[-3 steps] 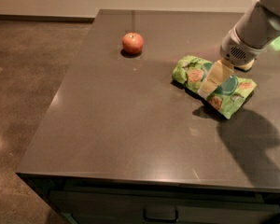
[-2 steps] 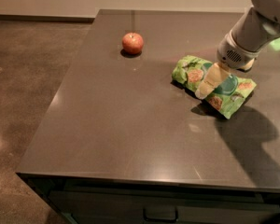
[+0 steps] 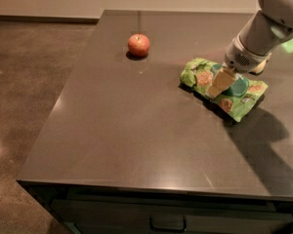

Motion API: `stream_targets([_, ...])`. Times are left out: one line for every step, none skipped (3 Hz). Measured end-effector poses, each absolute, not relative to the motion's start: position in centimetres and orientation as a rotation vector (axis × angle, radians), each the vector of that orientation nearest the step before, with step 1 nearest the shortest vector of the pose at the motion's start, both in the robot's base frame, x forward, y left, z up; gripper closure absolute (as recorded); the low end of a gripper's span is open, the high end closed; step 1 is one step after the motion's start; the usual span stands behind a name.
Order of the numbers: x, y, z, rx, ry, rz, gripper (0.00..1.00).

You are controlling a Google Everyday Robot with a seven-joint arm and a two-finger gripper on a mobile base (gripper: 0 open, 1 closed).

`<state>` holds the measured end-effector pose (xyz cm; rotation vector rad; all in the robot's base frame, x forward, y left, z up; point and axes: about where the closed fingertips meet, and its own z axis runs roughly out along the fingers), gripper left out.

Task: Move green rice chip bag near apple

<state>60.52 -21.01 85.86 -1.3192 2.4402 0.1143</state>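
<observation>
The green rice chip bag lies crinkled on the dark table, right of the middle, with its teal oval logo facing up. The apple is small and red-orange and stands at the far left part of the table, well apart from the bag. My gripper comes down from the upper right on the white arm. Its pale tan tip rests on the middle of the bag, beside the logo.
A pale object shows partly behind the arm, at the bag's far side. The table's left edge drops to a brown concrete floor. A drawer handle is below the front edge.
The gripper has shifted slightly left and down onto the bag's middle. The bag and the apple have not moved.
</observation>
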Motion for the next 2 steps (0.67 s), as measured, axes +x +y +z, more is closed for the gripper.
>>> stream_targets([61.0,-20.1,86.6,-1.332,2.423,0.117,0.63])
stream_targets([62.0,-18.2,88.1,-1.358,2.382,0.120,0.87])
